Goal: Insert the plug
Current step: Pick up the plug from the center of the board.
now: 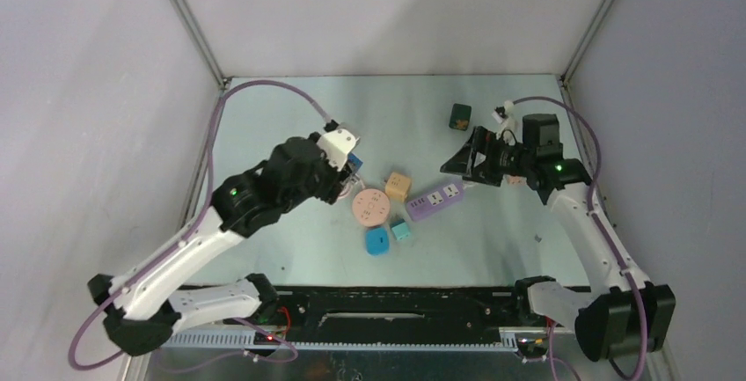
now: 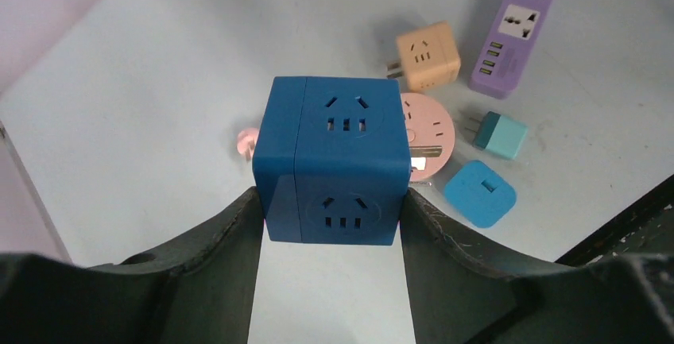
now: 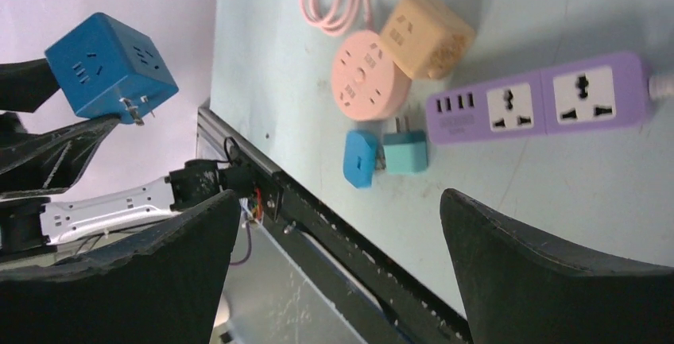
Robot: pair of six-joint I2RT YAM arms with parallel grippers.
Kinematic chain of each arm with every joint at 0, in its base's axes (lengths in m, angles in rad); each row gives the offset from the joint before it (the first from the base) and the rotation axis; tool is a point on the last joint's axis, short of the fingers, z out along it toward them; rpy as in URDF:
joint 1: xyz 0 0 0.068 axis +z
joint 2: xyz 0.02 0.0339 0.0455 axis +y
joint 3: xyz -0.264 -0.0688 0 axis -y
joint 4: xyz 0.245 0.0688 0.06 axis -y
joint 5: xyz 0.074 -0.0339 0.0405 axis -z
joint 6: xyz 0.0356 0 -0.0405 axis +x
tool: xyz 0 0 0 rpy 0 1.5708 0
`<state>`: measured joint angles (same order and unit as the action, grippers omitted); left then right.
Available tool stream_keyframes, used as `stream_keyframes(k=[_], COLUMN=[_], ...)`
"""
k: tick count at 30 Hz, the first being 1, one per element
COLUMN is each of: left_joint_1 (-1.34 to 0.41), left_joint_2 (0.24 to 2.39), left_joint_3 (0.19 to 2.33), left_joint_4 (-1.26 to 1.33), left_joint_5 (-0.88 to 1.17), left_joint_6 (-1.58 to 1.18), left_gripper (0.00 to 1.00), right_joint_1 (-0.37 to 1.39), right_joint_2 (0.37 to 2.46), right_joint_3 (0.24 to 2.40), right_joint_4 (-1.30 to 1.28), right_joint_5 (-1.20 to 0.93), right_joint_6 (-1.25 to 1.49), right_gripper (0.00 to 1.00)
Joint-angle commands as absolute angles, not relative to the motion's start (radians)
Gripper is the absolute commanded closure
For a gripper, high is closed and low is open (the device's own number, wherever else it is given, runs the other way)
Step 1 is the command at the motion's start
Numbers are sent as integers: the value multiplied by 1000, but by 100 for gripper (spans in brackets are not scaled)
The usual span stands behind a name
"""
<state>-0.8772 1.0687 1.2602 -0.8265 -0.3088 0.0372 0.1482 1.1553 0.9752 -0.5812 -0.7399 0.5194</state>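
Observation:
My left gripper (image 2: 332, 217) is shut on a blue cube adapter (image 2: 342, 161) and holds it above the table, left of the other plugs. The cube shows sockets on two faces. In the right wrist view the cube (image 3: 111, 66) hangs in the air with its metal prongs sticking out from its lower side. In the top view my left gripper (image 1: 348, 170) is left of the pink round socket. The purple power strip (image 1: 435, 199) lies mid-table, its two large sockets facing up (image 3: 540, 99). My right gripper (image 1: 452, 167) is open and empty, above the strip's right end.
An orange cube adapter (image 1: 398, 186), a pink round socket (image 1: 370, 207), a teal plug (image 1: 401, 230) and a blue flat adapter (image 1: 376, 240) lie clustered left of the strip. A dark green cube (image 1: 459, 116) sits at the back. A black rail (image 1: 396, 306) runs along the front edge.

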Motion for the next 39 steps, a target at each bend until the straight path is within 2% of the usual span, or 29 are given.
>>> stream_keyframes(k=[1, 6, 11, 15, 17, 23, 25, 28, 32, 39], left_joint_1=[-877, -877, -877, -877, -877, -876, -875, -861, -857, -859], left_joint_2=[930, 807, 737, 739, 760, 873, 915, 994, 1004, 705], left_joint_3=[1099, 962, 874, 848, 857, 900, 915, 942, 917, 680], left_joint_4=[-563, -421, -328, -290, -286, -396, -498, -673, -680, -280], left_joint_5=[-215, -56, 136, 135, 21, -573, -689, -723, -632, -161], left_joint_6=[244, 465, 672, 710, 621, 108, -67, -183, -203, 166], left_gripper=[100, 100, 100, 100, 100, 94, 94, 100, 100, 100], right_joint_1=[156, 176, 162, 201, 205, 203, 201, 190, 190, 215], right_joint_2=[1078, 1022, 1037, 1043, 1041, 1051, 1060, 1089, 1126, 1118], right_joint_3=[1014, 1013, 1013, 1014, 1014, 1014, 1014, 1014, 1014, 1014], right_joint_4=[-474, -461, -419, -418, -447, -556, -588, -626, -636, -540], right_joint_5=[-699, -683, -919, -948, -908, -742, -677, -634, -698, -876], right_joint_6=[535, 397, 398, 384, 379, 358, 368, 389, 374, 355], right_gripper=[0, 0, 1, 3, 3, 2, 1, 1, 1, 0])
